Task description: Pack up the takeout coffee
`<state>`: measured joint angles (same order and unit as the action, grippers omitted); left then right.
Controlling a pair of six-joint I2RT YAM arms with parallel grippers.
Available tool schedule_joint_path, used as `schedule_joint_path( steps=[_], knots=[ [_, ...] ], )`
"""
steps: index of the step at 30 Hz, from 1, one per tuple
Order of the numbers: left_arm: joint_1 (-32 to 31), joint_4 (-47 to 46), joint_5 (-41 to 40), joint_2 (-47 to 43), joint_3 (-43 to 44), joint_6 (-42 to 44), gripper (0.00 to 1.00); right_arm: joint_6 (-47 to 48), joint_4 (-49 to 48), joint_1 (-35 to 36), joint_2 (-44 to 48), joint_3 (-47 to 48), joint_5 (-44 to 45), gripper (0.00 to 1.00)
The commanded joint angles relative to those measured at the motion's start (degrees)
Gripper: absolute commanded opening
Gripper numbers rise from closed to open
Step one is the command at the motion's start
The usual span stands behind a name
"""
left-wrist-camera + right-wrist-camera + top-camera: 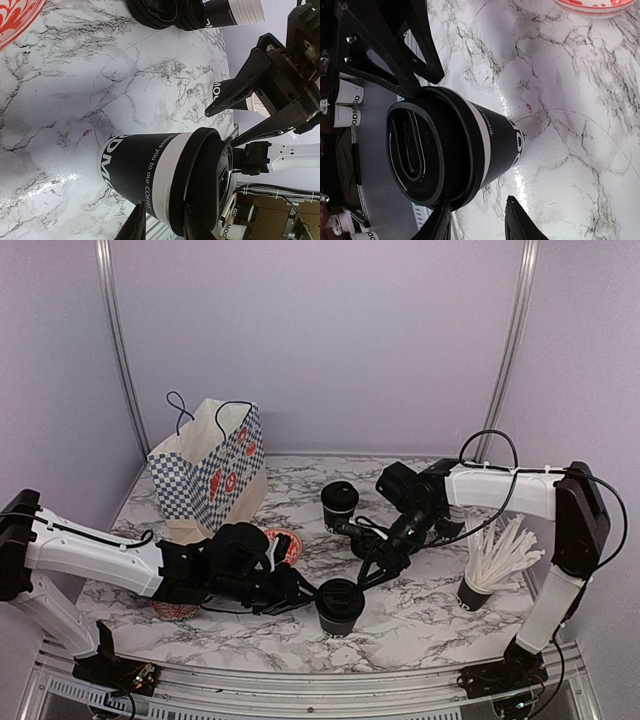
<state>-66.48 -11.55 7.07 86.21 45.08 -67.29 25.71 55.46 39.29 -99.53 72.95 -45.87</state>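
At the near edge of the marbled surface (420,615), one takeout coffee cup (340,607) is standing upright. Its black lid is sitting squarely on top and white lettering is running round its black wall. Take this cup as the centre of the dial, with twelve pointing toward the back wall.

The left tool (303,592) is sitting at nine o'clock, just beside the cup, with its jaws partly open. In the left wrist view the cup is filling the space ahead of the two fingers. I cannot tell whether either finger is touching it.

The right tool (372,572) is hanging at about one o'clock, also close by the cup. Its jaws are partly open and are gripping nothing. In the right wrist view the lid's rim is lying right next to one finger.

A red patterned bowl (287,543) is lying at about eleven o'clock, just behind the left tool. A second red bowl (172,611) is peeking out from under the left arm, far out at nine o'clock.

Farther back, at twelve o'clock, a second lidded cup (340,502) is standing upright, well apart from the first. Out at three o'clock a straw cup (478,592) is standing with white straws fanning from its mouth.

Farthest off, at about ten o'clock, a blue-and-white checked paper bag (205,480) is standing open near the back wall, its cord handles sticking up.
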Motion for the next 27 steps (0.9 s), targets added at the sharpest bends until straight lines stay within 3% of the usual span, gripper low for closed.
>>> schedule_joint_path(
  steps=[1,17,21,27],
  knots=[
    [-0.3,2.9,0.9,2.1,0.9,-0.4,0.26,1.7,2.3,-0.2,0.5,-0.4,-1.2,0.37],
    [-0.4,6.6,2.4,5.1,1.8,-1.7,0.19,4.5,5.2,-0.2,-1.8,-2.5,-4.9,0.46],
    [-0.6,7.4,3.1,6.3,1.4,-2.0,0.18,1.6,2.9,-0.2,-2.9,-2.6,-2.6,0.41],
    [-0.7,19.4,3.1,10.8,2.2,1.6,0.17,-2.3,0.0,-0.2,-6.7,-1.6,3.6,0.38]
  ],
)
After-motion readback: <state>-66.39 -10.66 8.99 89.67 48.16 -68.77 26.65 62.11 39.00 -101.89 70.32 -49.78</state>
